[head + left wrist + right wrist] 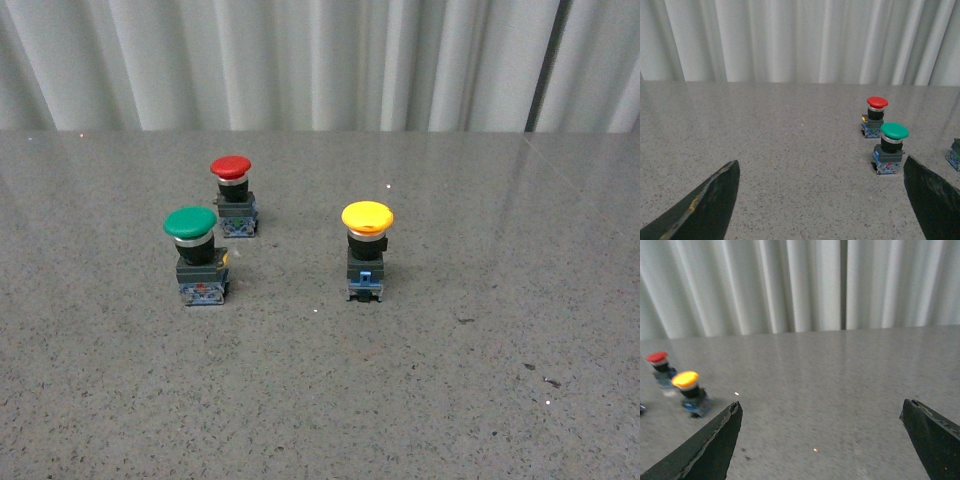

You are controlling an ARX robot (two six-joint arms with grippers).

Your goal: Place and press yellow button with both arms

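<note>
The yellow button stands upright on the grey table, right of centre in the front view, with a wide yellow cap over a black collar and a dark base with blue parts. No arm shows in the front view. In the right wrist view the yellow button is far off to one side, beyond the fingertip. My right gripper is open over bare table. My left gripper is open too, with nothing between its fingers. Only an edge of the yellow button's base shows in the left wrist view.
A green-capped button stands at the left of the table and a red-capped button behind it. The green-capped button sits close to one left fingertip. A pleated white curtain hangs behind the table.
</note>
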